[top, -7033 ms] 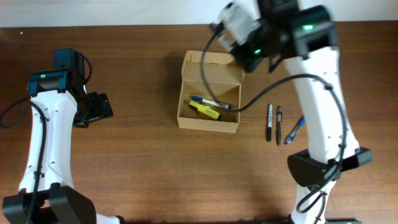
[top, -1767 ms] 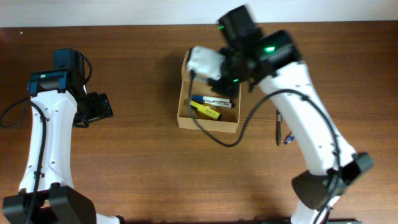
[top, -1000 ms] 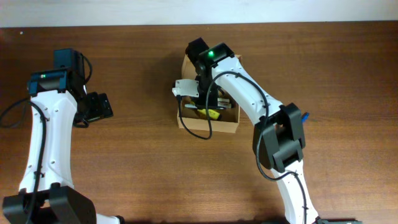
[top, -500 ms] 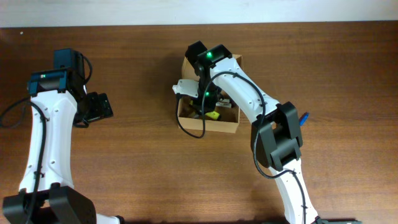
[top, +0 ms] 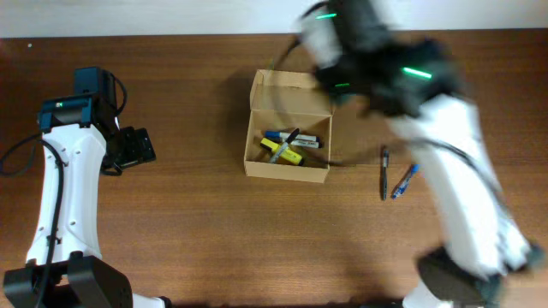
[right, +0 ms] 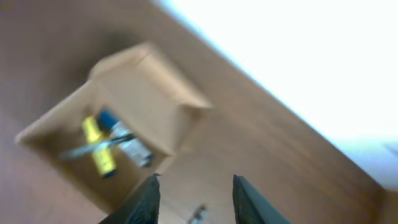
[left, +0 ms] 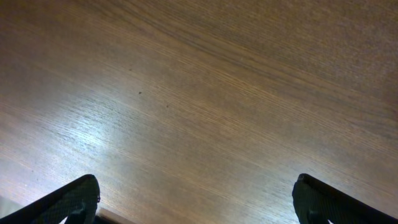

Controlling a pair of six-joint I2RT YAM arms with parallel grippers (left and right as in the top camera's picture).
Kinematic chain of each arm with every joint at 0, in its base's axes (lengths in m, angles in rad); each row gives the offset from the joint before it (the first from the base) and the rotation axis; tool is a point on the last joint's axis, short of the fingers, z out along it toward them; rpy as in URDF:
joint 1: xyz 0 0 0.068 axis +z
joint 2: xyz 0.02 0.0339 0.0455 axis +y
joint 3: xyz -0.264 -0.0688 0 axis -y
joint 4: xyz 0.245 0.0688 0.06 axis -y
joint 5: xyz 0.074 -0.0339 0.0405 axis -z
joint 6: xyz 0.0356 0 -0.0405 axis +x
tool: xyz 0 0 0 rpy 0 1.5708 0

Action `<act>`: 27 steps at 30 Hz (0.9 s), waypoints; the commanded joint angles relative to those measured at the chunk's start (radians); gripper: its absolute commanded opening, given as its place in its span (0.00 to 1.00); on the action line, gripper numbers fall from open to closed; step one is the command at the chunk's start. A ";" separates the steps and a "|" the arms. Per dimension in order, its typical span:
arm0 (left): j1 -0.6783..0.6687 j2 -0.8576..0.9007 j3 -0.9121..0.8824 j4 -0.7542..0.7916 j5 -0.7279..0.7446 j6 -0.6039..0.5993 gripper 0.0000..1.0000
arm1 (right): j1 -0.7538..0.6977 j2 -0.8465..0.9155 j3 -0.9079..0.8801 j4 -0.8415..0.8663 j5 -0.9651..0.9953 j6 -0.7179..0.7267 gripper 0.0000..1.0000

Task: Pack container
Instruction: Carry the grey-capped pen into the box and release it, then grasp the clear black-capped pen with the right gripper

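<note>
Overhead: the container (top: 288, 128) sits on the desk (top: 197, 222) near the far edge, about mid-width. It is open, with the flap lid standing up on the far side. Inside lie a yellow highlighter (top: 283, 152), a blue-capped marker (top: 276, 136) and a dark pen (top: 286, 141) laid across them. A black pen (top: 383, 174) and a blue pen (top: 405, 181) lie on the wood between the box and the right edge. They are close together and well apart from the box. The left claw (top: 135, 147) hangs near the left edge. The right arm (top: 428, 94) is a blur over the far right, and its tip cannot be made out here.

Left wrist: only bare wood grain. The claw's fingertips (left: 71, 200) show at the two lower corners, spread wide with nothing between them. This view settles that, which the overhead does not.

Right wrist: blurred. The right claw (right: 194, 199) has its fingers parted and holds nothing. The open box lies beyond it.

Marker labels are too small to read in any view.
</note>
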 commanded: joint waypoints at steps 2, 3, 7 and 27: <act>0.005 -0.026 -0.001 0.002 0.007 0.016 1.00 | -0.185 -0.088 -0.051 0.005 0.027 0.168 0.41; 0.005 -0.026 -0.001 0.002 0.007 0.016 1.00 | -0.229 -0.097 -0.071 0.002 -0.005 0.175 0.49; 0.005 -0.026 -0.001 0.002 0.007 0.016 1.00 | -0.356 -0.078 -0.164 -0.079 -0.089 0.246 0.50; 0.005 -0.026 -0.001 0.002 0.007 0.016 1.00 | -0.419 0.143 -0.933 0.340 -0.278 0.331 0.52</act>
